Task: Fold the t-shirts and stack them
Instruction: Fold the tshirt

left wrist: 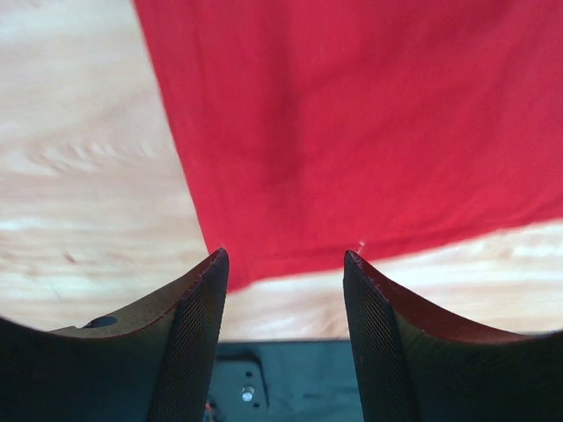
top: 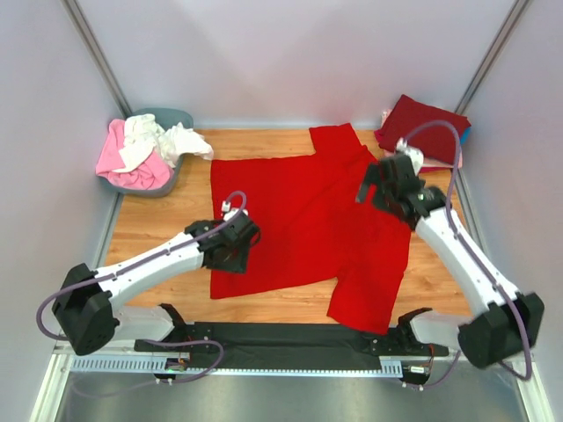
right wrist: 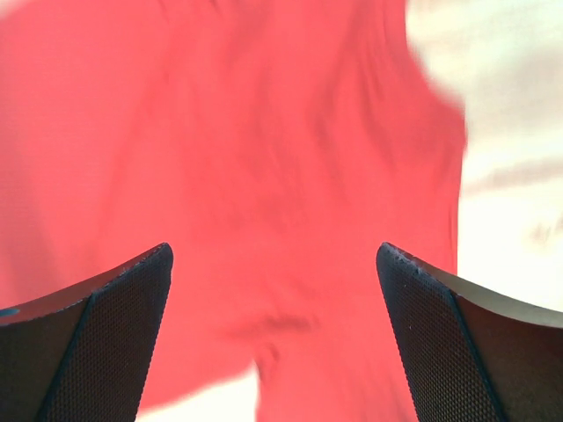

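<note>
Jaws of my left end effector (top: 233,253) stand apart and hold nothing. In the left wrist view the near corner of the bright red t-shirt (top: 303,220) lies on the table (top: 158,229), just under the gap between them. This end effector hangs at about 8 o'clock of the shirt, over its left edge. The shirt is spread flat in the middle of the table, with one sleeve pointing to 5 o'clock and the other to 12 o'clock. My right end effector (top: 368,187) is over the shirt at its 2 o'clock side, jaws spread wide, gripping nothing; only blurred red cloth shows below it. Farther, at 1 o'clock, a folded dark red t-shirt (top: 422,123) lies on top of other folded shirts. At 10 o'clock the grey tub (top: 167,114) has a pink t-shirt (top: 114,158) and a white t-shirt (top: 145,132) heaped inside.
</note>
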Robot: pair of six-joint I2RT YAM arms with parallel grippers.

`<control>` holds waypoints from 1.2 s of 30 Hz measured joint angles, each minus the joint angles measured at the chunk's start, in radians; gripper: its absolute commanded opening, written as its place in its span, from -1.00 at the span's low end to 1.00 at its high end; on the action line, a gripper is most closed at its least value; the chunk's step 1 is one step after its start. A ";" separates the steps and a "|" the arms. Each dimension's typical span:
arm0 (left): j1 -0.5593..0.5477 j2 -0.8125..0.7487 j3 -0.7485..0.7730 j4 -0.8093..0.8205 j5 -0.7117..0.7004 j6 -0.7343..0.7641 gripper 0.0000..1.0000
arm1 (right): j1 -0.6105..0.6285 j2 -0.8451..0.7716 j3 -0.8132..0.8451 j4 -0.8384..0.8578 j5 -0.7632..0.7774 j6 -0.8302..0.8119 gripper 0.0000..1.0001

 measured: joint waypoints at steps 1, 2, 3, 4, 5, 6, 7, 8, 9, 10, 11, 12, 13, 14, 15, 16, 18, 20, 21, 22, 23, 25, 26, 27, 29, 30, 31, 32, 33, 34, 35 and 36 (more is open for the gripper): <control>-0.024 -0.009 -0.034 0.002 0.010 -0.014 0.22 | 0.012 -0.055 -0.075 0.010 -0.002 0.018 1.00; -0.038 -0.023 -0.077 0.007 0.022 -0.034 0.19 | 0.030 -0.111 -0.152 0.002 -0.005 0.039 1.00; -0.044 -0.046 -0.124 0.009 0.032 -0.053 0.18 | 0.051 -0.156 -0.214 -0.005 -0.011 0.056 1.00; -0.051 -0.074 -0.168 0.002 0.039 -0.073 0.18 | 0.078 -0.189 -0.265 -0.003 -0.016 0.075 0.99; -0.054 -0.108 -0.208 -0.006 0.042 -0.097 0.18 | 0.108 -0.225 -0.313 0.007 -0.017 0.094 0.99; -0.055 -0.143 -0.241 -0.005 0.040 -0.119 0.18 | 0.146 -0.266 -0.367 0.013 -0.022 0.116 0.99; -0.055 -0.190 -0.277 -0.009 0.037 -0.145 0.18 | 0.187 -0.312 -0.414 0.015 -0.026 0.140 0.98; -0.055 -0.239 -0.307 -0.013 0.033 -0.170 0.20 | 0.224 -0.350 -0.450 0.023 -0.028 0.161 0.98; -0.055 -0.278 -0.330 -0.011 0.031 -0.191 0.21 | 0.260 -0.389 -0.484 0.024 -0.031 0.185 0.98; -0.055 -0.312 -0.348 -0.011 0.027 -0.214 0.21 | 0.300 -0.419 -0.507 0.022 -0.033 0.209 0.98; -0.055 -0.331 -0.359 -0.008 0.023 -0.233 0.21 | 0.332 -0.436 -0.518 0.018 -0.033 0.232 0.98; -0.055 -0.335 -0.363 -0.006 0.019 -0.249 0.21 | 0.351 -0.439 -0.519 0.011 -0.032 0.248 0.98; -0.054 -0.334 -0.365 -0.002 0.014 -0.269 0.21 | 0.369 -0.429 -0.519 0.010 -0.031 0.266 0.98; -0.054 -0.325 -0.369 0.008 0.012 -0.285 0.21 | 0.386 -0.418 -0.519 0.003 -0.027 0.284 0.99; -0.053 -0.311 -0.377 0.024 0.012 -0.296 0.21 | 0.399 -0.399 -0.519 -0.010 -0.024 0.301 0.99; -0.051 -0.295 -0.388 0.040 0.012 -0.304 0.19 | 0.415 -0.380 -0.519 -0.024 -0.017 0.317 1.00; -0.045 -0.269 -0.408 0.050 0.012 -0.318 0.18 | 0.446 -0.358 -0.531 -0.040 0.005 0.347 1.00; -0.034 -0.257 -0.418 0.053 0.013 -0.321 0.12 | 0.475 -0.356 -0.554 -0.065 0.029 0.384 1.00; -0.029 -0.254 -0.418 0.057 0.013 -0.321 0.11 | 0.486 -0.357 -0.566 -0.081 0.040 0.405 1.00; -0.025 -0.250 -0.418 0.067 0.014 -0.319 0.11 | 0.489 -0.357 -0.573 -0.093 0.048 0.420 1.00; -0.021 -0.241 -0.417 0.076 0.016 -0.317 0.07 | 0.489 -0.359 -0.580 -0.107 0.058 0.439 1.00; -0.020 -0.208 -0.414 0.086 0.016 -0.314 -0.18 | 0.486 -0.371 -0.592 -0.127 0.078 0.473 1.00; -0.020 -0.180 -0.409 0.086 0.016 -0.311 -0.24 | 0.480 -0.381 -0.599 -0.129 0.080 0.483 1.00; -0.020 -0.157 -0.397 0.089 0.018 -0.309 -0.32 | 0.460 -0.402 -0.614 -0.126 0.080 0.489 1.00; -0.020 -0.137 -0.386 0.102 0.016 -0.303 -0.45 | 0.395 -0.464 -0.652 -0.118 0.074 0.498 1.00; -0.020 -0.135 -0.386 0.104 0.016 -0.298 -0.47 | 0.362 -0.492 -0.667 -0.120 0.074 0.502 1.00; -0.020 -0.136 -0.386 0.104 0.016 -0.296 -0.53 | 0.335 -0.515 -0.673 -0.130 0.073 0.504 1.00; -0.020 -0.137 -0.386 0.105 0.015 -0.294 -0.59 | 0.315 -0.525 -0.673 -0.137 0.073 0.505 1.00; -0.020 -0.137 -0.386 0.105 0.015 -0.292 -0.65 | 0.294 -0.530 -0.673 -0.138 0.073 0.505 1.00; -0.020 -0.138 -0.386 0.106 0.014 -0.291 -0.87 | 0.275 -0.529 -0.672 -0.138 0.070 0.504 1.00; -0.020 -0.141 -0.386 0.108 0.013 -0.291 -1.00 | 0.248 -0.523 -0.672 -0.140 0.061 0.502 1.00; -0.019 -0.144 -0.386 0.109 0.011 -0.288 -1.00 | 0.215 -0.515 -0.672 -0.142 0.042 0.498 0.98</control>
